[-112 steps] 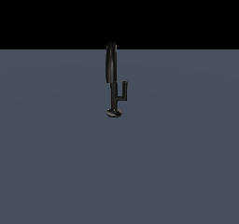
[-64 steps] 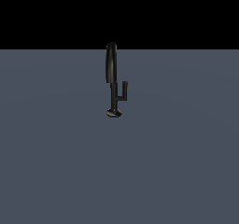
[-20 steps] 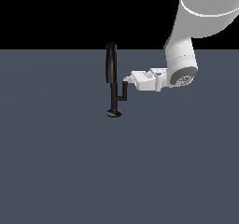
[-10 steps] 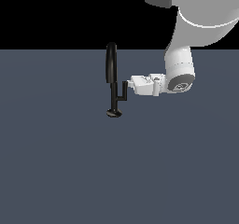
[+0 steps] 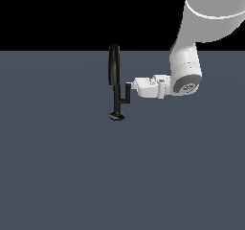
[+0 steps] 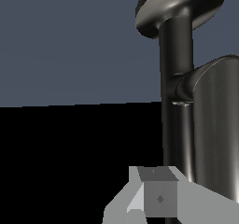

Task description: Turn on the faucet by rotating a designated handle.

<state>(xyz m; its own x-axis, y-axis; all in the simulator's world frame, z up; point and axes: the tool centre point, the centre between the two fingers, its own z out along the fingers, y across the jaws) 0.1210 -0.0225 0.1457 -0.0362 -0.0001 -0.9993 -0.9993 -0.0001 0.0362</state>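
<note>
One handle (image 5: pixel 126 96) points toward exterior view's right, tip upturned; end effector (image 5: pixel 136 87) beside it, opening indiscernible.

The faucet (image 5: pixel 115 80) is glossy black all over, stem, round base and arched spout alike; close up in the wrist view (image 6: pixel 177 78) the black breaks into pale grey streaks of shine along its length and across the disc of the base. The handle (image 5: pixel 127 94) is the same black, with a soft silvery sheen in the wrist view (image 6: pixel 217 125). The worktop (image 5: pixel 72 166) is a flat, unpatterned slate blue-grey. Behind it, at twelve o'clock, the background is plain black. The arm (image 5: pixel 189 66) is white shading to light grey, with a darker grey round cap on its joint. The claw (image 5: pixel 136 86) is white; seen from the wrist (image 6: pixel 154 197) it is mid-grey with paler grey facets.
</note>
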